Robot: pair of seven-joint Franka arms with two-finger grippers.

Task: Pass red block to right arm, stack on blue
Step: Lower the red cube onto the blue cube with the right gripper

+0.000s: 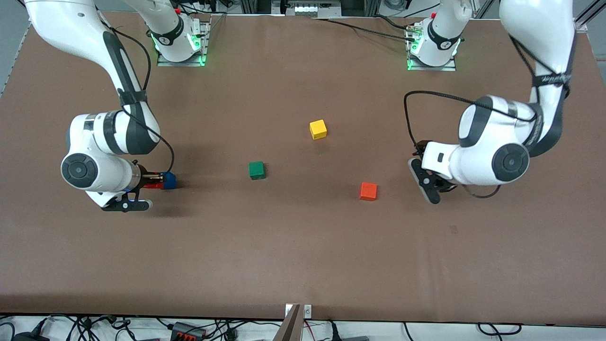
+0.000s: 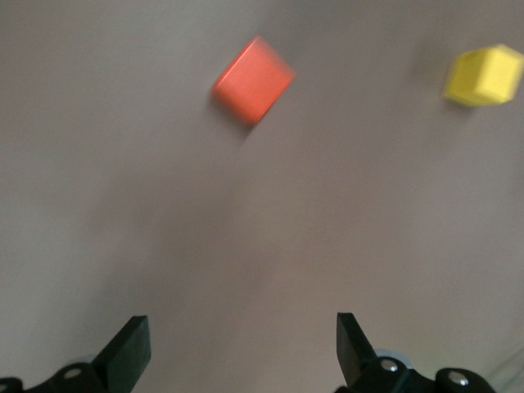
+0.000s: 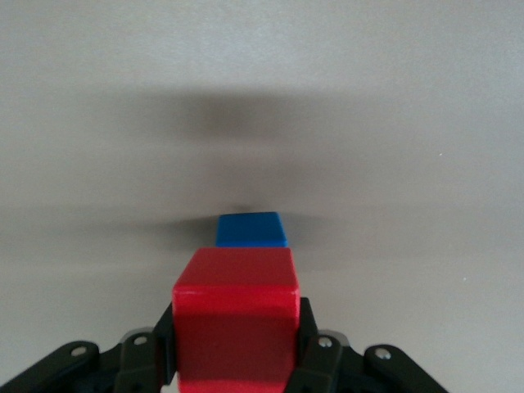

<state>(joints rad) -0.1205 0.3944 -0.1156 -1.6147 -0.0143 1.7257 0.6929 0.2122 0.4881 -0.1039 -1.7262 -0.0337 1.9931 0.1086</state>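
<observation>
Orange cube (image 1: 368,191) is lying nearest the front camera of all the cubes on our brown desk (image 1: 303,255), toward the left arm's end. From it, the green cube (image 1: 256,170) is sitting at about ten o'clock in the front view, and the yellow cube (image 1: 318,129) at about eleven o'clock, farther from the camera than either.

We are gripping the red block (image 1: 152,184) in our right pincer (image 1: 155,180), whose slim black fingers (image 3: 315,344) are clenched on its two sides. That pincer is hanging low at the right arm's end of the desk, with the red block just beside the blue cube (image 1: 169,180); in the front view the blue cube is showing at three o'clock of the red one. In the right wrist view the red block (image 3: 236,319) is filling the space between the fingers, with the blue cube's (image 3: 252,230) top showing just past it. Whether the two are touching, we cannot tell.

Our left pincer (image 1: 426,182) is moving released over bare desk at three o'clock of the orange cube, its fingers (image 2: 129,352) spread wide apart and holding nothing. Its wrist view is showing the orange cube (image 2: 254,79) and the yellow cube (image 2: 484,75).
</observation>
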